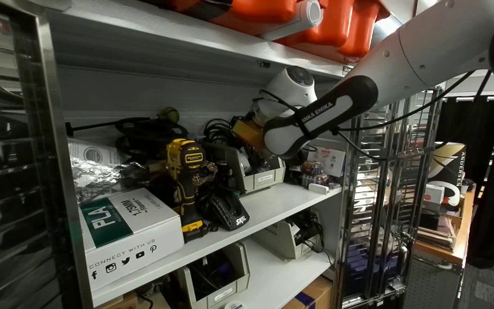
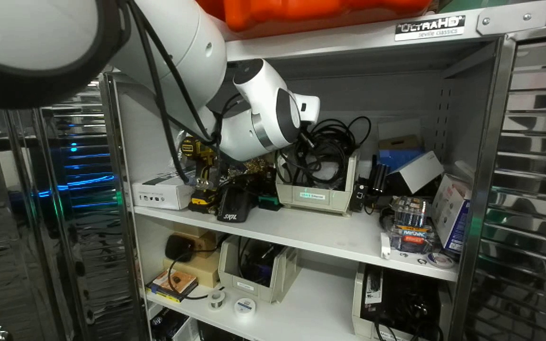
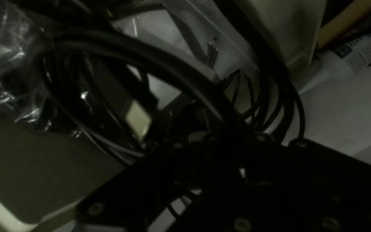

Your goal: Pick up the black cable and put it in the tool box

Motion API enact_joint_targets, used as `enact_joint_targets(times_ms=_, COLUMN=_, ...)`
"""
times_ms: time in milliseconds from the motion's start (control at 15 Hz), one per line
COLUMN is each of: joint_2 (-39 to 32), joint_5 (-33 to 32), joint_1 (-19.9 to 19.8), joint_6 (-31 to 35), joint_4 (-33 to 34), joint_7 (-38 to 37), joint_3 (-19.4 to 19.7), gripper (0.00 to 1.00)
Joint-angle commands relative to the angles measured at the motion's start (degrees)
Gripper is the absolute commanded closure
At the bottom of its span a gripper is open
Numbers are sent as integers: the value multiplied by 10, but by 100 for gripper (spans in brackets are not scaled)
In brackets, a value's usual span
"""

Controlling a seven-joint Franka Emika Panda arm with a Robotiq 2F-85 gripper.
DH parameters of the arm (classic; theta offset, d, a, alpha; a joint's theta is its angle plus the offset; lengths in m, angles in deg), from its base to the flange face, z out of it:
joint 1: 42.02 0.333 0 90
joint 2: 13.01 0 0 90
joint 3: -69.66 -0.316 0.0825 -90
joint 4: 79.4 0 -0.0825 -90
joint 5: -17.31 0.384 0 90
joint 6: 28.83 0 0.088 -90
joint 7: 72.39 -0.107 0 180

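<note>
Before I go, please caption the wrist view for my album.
Black, bolt-studded gripper among looped black cords, with crinkled clear film and a beige plastic bin.

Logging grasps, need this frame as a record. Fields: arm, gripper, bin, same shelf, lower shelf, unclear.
arm: extended over the upper shelf
gripper: among black cords; nearly shut
bin: pale, labelled, cords standing above its rim
same shelf: drill, filament box, battery packs
lower shelf: two more bins, white roll
unclear: which cord is the target, whether one is gripped
</note>
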Motion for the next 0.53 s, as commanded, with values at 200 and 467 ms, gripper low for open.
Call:
enact_joint_targets(times_ms=200, joint_2=25, joint_5=3, joint_1=-8, joint_6=-65, joint_4=2, joint_7=56, joint_3=-29, gripper=30)
enact_joint_targets(times_ms=467, joint_2=37, joint_5=-1, joint_1=-10, joint_6=-25, joint_4=-13, joint_7=69, joint_3=-38, gripper=1)
